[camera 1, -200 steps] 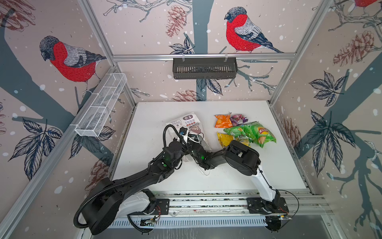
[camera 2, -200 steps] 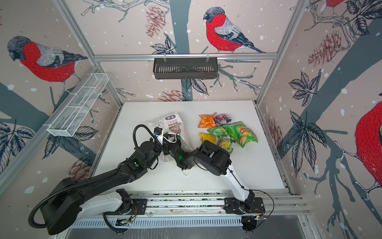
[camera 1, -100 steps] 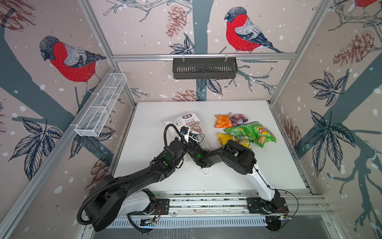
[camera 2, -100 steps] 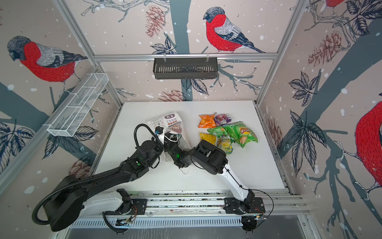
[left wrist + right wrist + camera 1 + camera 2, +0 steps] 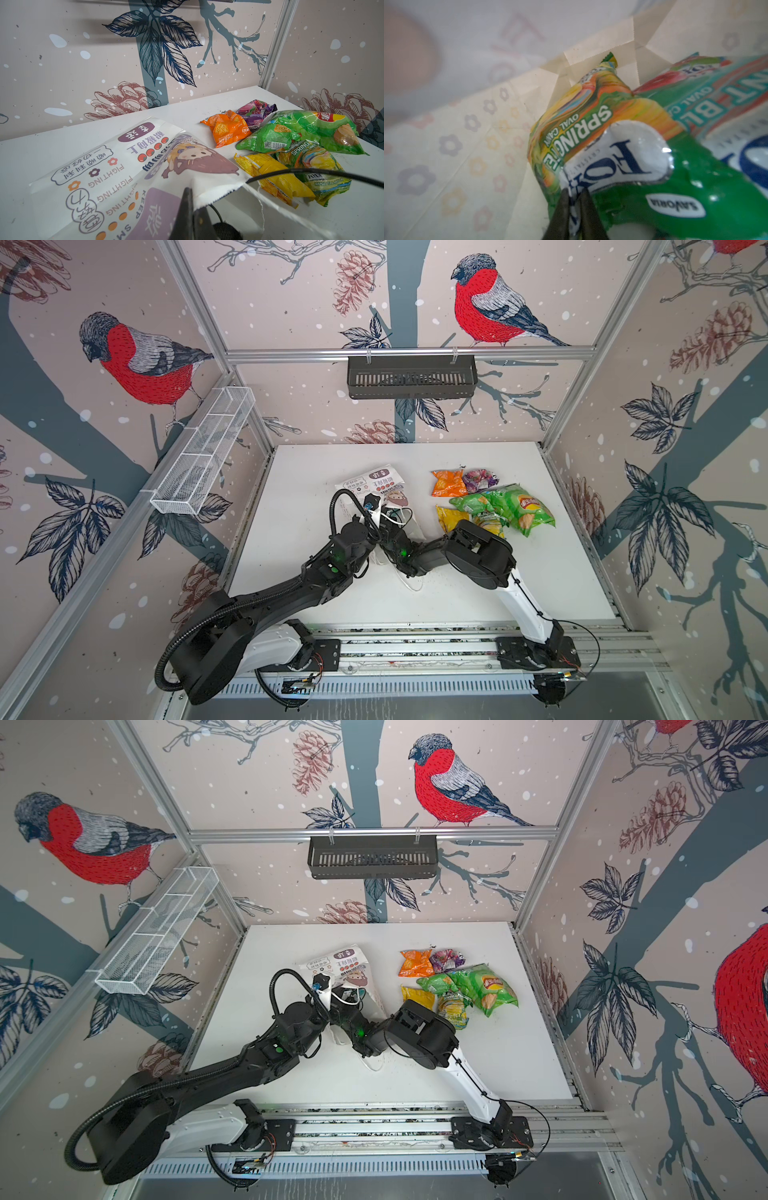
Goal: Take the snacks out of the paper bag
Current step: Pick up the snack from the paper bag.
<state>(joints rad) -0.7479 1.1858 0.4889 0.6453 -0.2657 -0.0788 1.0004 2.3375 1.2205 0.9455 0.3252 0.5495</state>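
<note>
Mid-frame in both top views, pinching the paper bag (image 5: 376, 489) open by its rim with left end effector (image 5: 194, 201), gripping a candy packet (image 5: 591, 135) inside with right end effector (image 5: 574, 193).

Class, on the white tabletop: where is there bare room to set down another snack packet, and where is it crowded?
Free: the tabletop strip between the white printed paper bag and the left wall; the near corner between the green crinkly chip bag and right arm. Crowded: the snack pile, and the bag's mouth, beside the left arm.
</note>
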